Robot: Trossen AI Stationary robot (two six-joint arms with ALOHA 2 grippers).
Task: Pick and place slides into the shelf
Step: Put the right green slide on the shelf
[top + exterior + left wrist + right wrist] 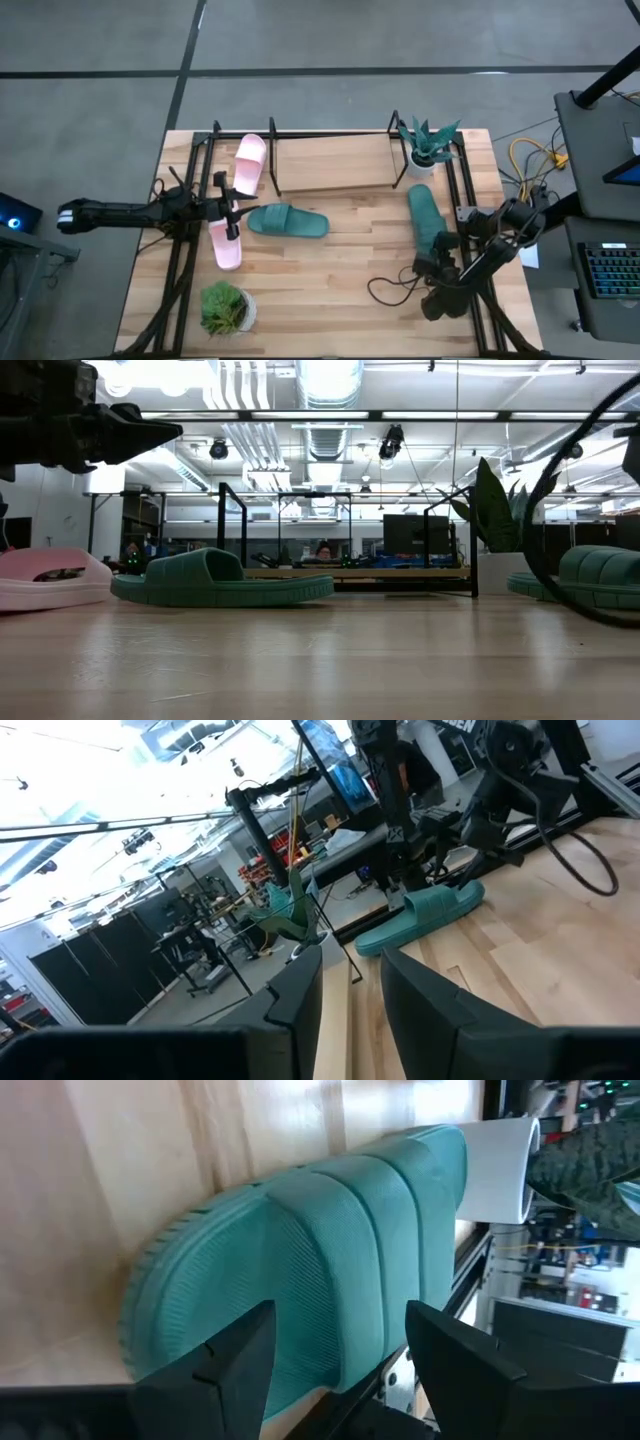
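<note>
Looks straight down on a pale wooden table (330,285) with a dark robot arm at each side.

Far left: the left gripper (235,212), reaching in level and raised clear of the tabletop. Shows only a narrow gap between its fingers (300,995) and grips nothing. Directly below its body, a light pink slide (226,245), flat on the table. Behind that, a second pink slide (249,163), lying at an angle at the left end of the shelf (335,165); cannot tell whether on the rack or just beside it. At the front left corner, a leafy plant (224,306).

Centre: a teal slide (288,221), lying crosswise on the table in front of the shelf and apart from it. At the back, the shelf itself, a pale board framed by thin black rods.

Right: a spiky plant (428,135) in a white pot (421,159) at the shelf's right end. In front of the pot, a second teal slide (425,215), lying lengthwise. At its near end, the right gripper (443,258), about half open, aimed along the slide's ridged sole and not closed on it. Nearby, a black cable (392,290) looping over the wood
</note>
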